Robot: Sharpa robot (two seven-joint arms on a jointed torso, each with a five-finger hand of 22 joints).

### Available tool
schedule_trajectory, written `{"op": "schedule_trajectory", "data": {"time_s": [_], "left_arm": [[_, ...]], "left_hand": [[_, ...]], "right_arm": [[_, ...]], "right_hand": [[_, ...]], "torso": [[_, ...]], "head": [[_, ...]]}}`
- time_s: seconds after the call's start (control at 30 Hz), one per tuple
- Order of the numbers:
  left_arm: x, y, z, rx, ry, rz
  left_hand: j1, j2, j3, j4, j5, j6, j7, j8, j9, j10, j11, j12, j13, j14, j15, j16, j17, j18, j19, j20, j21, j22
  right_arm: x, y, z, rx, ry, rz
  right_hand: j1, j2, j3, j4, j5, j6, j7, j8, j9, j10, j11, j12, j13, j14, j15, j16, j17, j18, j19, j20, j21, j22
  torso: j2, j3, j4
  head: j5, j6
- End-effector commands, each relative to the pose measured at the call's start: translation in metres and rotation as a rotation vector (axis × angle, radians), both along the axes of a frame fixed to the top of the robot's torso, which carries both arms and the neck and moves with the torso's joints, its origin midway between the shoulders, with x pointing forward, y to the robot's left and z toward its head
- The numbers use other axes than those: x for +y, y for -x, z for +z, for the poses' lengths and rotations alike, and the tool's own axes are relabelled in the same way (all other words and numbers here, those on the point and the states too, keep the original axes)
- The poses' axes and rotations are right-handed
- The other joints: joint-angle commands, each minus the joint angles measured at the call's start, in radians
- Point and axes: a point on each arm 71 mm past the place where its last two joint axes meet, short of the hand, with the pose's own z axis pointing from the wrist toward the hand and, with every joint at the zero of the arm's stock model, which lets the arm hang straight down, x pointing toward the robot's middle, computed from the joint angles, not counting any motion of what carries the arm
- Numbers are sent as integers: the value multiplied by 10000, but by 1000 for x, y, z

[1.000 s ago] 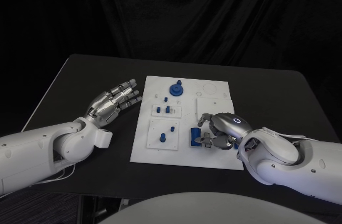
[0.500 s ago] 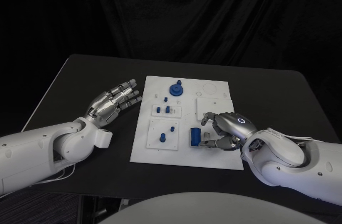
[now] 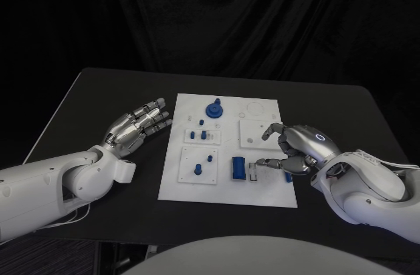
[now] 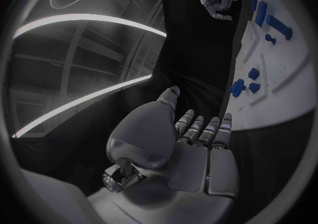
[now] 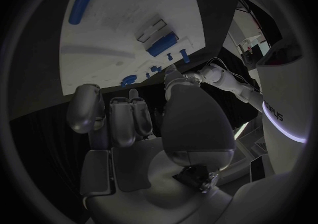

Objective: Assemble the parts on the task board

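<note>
The right robot hand [image 3: 297, 149] has drawn back off the blue block [image 3: 239, 167], fingers curled, grasping nothing.

The head camera looks down on the bench [image 3: 105, 87], while both wrist cameras, close behind their fingers, seemingly share the task board [image 3: 263, 196].

We see the white board [image 3: 229, 193] lying flat mid-table. On it, a blue disc with a knob [image 3: 215, 110] sits far, small pegs [image 3: 201, 132] mid-left, and a blue block [image 3: 238, 168] near.
</note>
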Motion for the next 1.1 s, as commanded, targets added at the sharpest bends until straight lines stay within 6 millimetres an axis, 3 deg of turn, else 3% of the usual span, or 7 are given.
{"op": "schedule_trajectory", "data": {"time_s": [0.03, 0.13, 0.33, 0.63, 0.77, 0.93, 1.1], "left_arm": [[-2, 1, 1, -77, 158, -46], [-3, 0, 1, -84, 166, -58], [-3, 0, 1, -86, 152, -40], [-3, 0, 1, -83, 151, -43], [-3, 1, 1, -84, 144, -29], [-2, 1, 1, -74, 135, -28], [-3, 0, 0, -69, 140, -49]], "left_hand": [[-130, 0, 42, 5, 56, 17, 35, 56, 8, 13, -13, 62, 9, -52, 39, 68, 10, -189, 67, 9, 40, -5], [-130, 0, 42, 5, 56, 17, 35, 56, 8, 13, -13, 62, 9, -52, 39, 68, 10, -189, 67, 9, 40, -5], [-130, 0, 42, 5, 56, 17, 35, 56, 8, 13, -13, 62, 9, -52, 39, 68, 10, -189, 67, 9, 40, -5], [-135, -7, 55, 0, 59, 35, 33, 60, 11, 20, -7, 74, 11, -47, 40, 80, 12, -187, 67, 8, 40, -12], [-135, -7, 55, 0, 59, 35, 33, 60, 11, 20, -7, 74, 11, -47, 40, 80, 12, -187, 67, 8, 40, -12], [-137, -10, 58, -2, 60, 44, 32, 62, 12, 22, -6, 77, 12, -46, 41, 81, 12, -187, 69, 8, 41, -11], [-139, -13, 63, -4, 60, 44, 33, 62, 12, 22, -5, 73, 11, -47, 41, 78, 11, -186, 70, 8, 42, -12]], "right_arm": [[-12, 0, -3, 667, 243, -718], [-25, 3, -6, 1123, 657, -1237], [-44, 8, -11, 1764, 1471, -2073], [-53, 12, -16, 2392, 2528, -2652], [-52, 12, -17, 2486, 2799, -2673], [-50, 12, -19, 2653, 3073, -2631], [-44, 11, -22, 2792, 3228, -2468]], "right_hand": [[-59, 422, 123, -6, 1106, 714, -149, 260, 65, 708, -84, 327, 921, 260, -123, 272, 441, -115, 288, -107, 624, 1660], [-365, 702, 106, 3, 2461, 1578, -320, 320, 111, 1736, -200, 807, 1958, 570, -236, 675, 1254, -304, 654, -222, 1585, 1913], [-499, 704, 113, 10, 3440, 2088, -438, 203, 223, 2326, -309, 1074, 2632, 654, -335, 802, 1530, -369, 780, -328, 1944, 1994], [-831, 716, 54, 25, 3445, 2303, -503, 189, 337, 2326, -364, 1074, 2632, 692, -380, 878, 1691, -401, 827, -370, 2114, 2035], [-1103, 712, 18, 34, 3303, 2465, -549, 105, 414, 2326, -405, 1074, 2632, 707, -415, 915, 1763, -409, 839, -406, 2171, 2044], [-1257, 720, 13, 34, 3203, 2571, -573, 38, 460, 2326, -424, 1074, 2632, 710, -432, 925, 1781, -411, 840, -423, 2192, 2046], [-1386, 762, 51, 21, 3013, 2925, -638, -65, 556, 2326, -472, 1074, 2632, 726, -471, 966, 1867, -420, 849, -457, 2253, 2058]], "torso": [[-4, -18, 10], [-2, -19, 7], [-8, -28, 25], [19, -17, 58], [14, -16, -15], [19, -10, 33], [27, 6, 27]], "head": [[-113, -1], [-241, -1], [-325, -1], [-485, -1], [-455, -1], [-524, -1], [-416, -1]]}}
